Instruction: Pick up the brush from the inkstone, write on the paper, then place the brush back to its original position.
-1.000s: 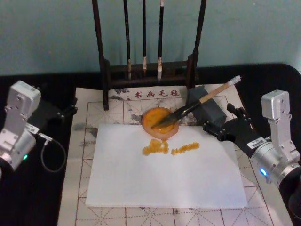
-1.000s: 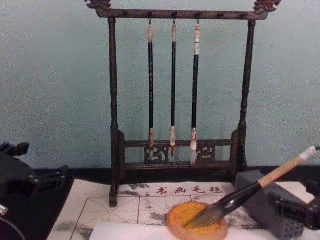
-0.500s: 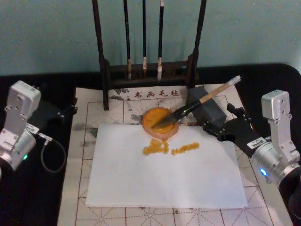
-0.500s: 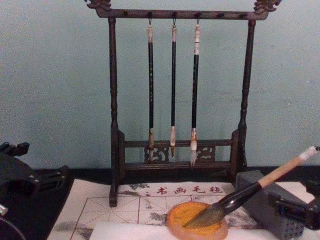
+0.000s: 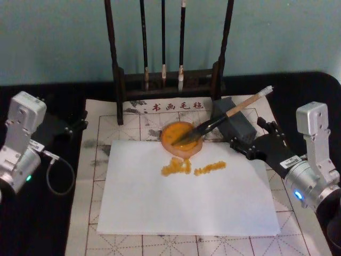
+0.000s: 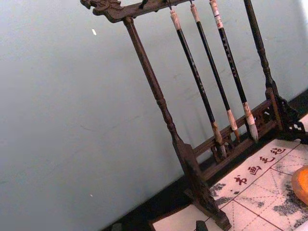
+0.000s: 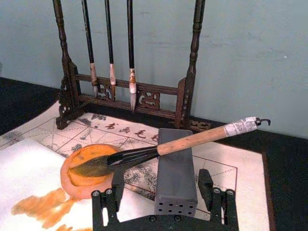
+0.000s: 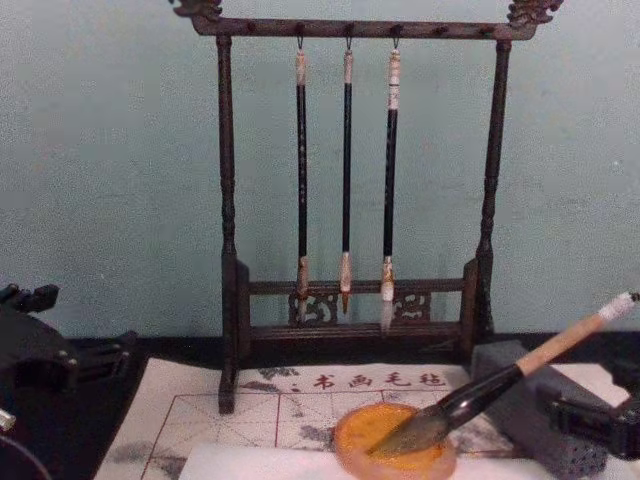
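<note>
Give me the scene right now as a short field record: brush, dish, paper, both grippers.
brush: thick tan-handled calligraphy brush, bristles in the dish, handle propped across the grey rectangular block
inkstone: round orange-amber dish at the paper's far edge
paper: white sheet on the beige grid mat, orange strokes near the dish
right gripper: open, just in front of the grey block, holding nothing
left gripper: at the mat's left edge, away from the work
brush rack: dark wooden stand, three thin black brushes hanging
</note>
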